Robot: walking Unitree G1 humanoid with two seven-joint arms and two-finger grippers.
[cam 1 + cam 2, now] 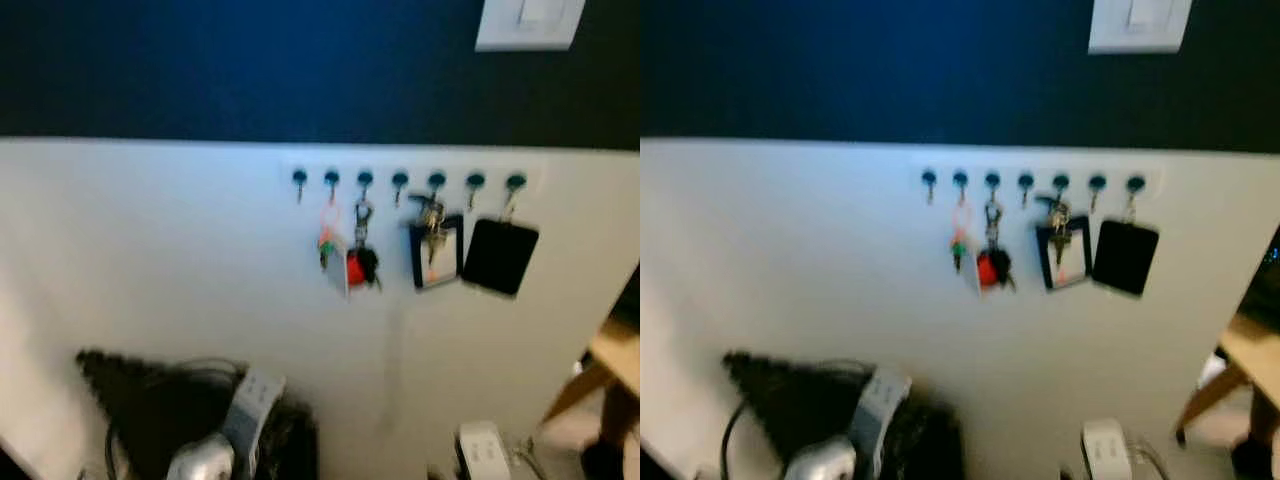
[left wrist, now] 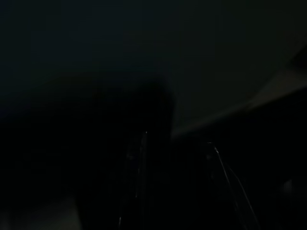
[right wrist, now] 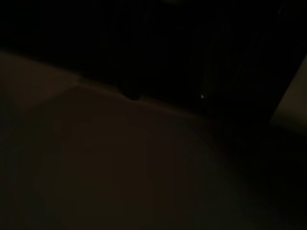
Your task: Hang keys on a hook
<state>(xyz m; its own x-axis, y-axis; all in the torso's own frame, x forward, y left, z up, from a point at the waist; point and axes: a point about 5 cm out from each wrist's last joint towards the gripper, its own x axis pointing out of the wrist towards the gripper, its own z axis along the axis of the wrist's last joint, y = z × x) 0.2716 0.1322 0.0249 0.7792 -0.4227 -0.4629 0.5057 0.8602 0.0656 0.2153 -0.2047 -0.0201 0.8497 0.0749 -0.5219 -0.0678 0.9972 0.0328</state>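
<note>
Head stereo — hook rail [image 1: 405, 180] ahead

White light switch [image 1: 529, 22] on dark upper wall, right gripper at bottom, wooden furniture leg [image 1: 578, 390] at right

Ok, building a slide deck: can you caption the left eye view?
Blurred head view of a hook row on a white wall panel, four hooks holding keys and tags, three bare.
</note>
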